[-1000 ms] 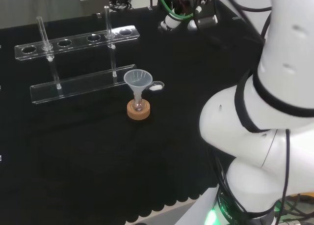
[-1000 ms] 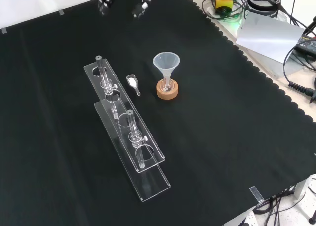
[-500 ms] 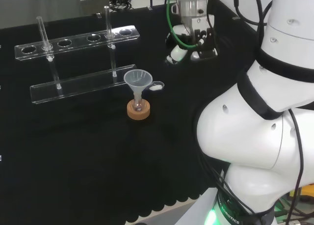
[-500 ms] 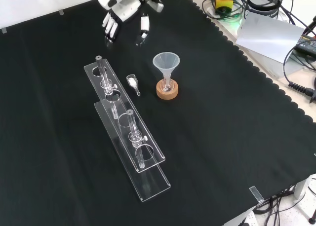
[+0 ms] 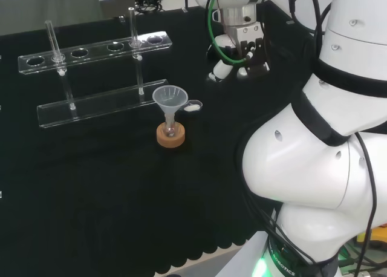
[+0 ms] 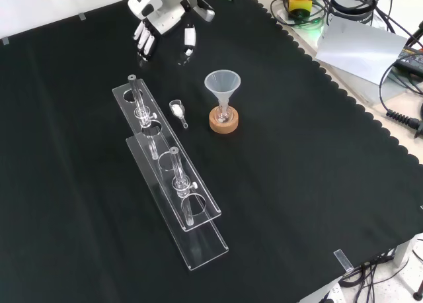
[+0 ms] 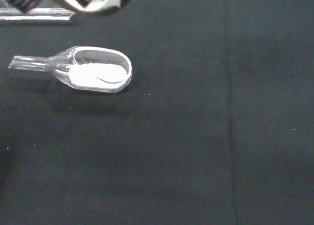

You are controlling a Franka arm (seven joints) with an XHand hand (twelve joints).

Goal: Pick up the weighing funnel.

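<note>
well, clear scoop-like weighing funnel (image 7: 95,76), white powder (image 7: 93,75) inside; hand (image 6: 160,13) relaxed, empty

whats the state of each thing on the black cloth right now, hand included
small clear scoop-shaped weighing funnel: lying on cloth, holds white powder
big clear cone-shaped funnel: upright, stem in small flask on cork ring
clear plastic rack: standing, two tubes upright in it
black and white hand: open, holding nothing
</note>
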